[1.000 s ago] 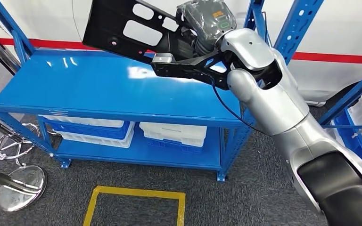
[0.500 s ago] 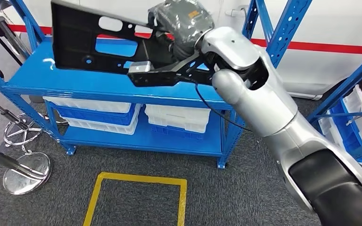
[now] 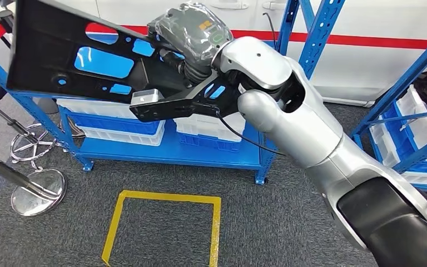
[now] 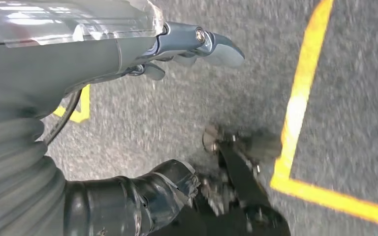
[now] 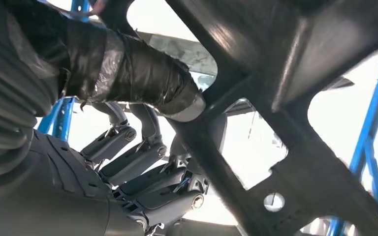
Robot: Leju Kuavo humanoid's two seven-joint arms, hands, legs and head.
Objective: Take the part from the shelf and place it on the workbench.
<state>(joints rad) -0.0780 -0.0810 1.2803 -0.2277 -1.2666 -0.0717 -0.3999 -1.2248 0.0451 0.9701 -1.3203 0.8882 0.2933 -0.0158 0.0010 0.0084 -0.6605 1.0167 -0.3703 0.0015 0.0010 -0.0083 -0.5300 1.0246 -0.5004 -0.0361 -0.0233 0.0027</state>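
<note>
The black part (image 3: 89,61) is gripped by the right hand (image 3: 192,33), extending toward 9 o'clock; fingers (image 5: 142,157) apparently curl around a strut. The left hand (image 4: 187,44) is seen empty, fingers apart.

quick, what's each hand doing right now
Left hand: holds nothing, fingers apart, hanging over the floor.
Right hand: grips the black part, lifted off the shelf.
</note>
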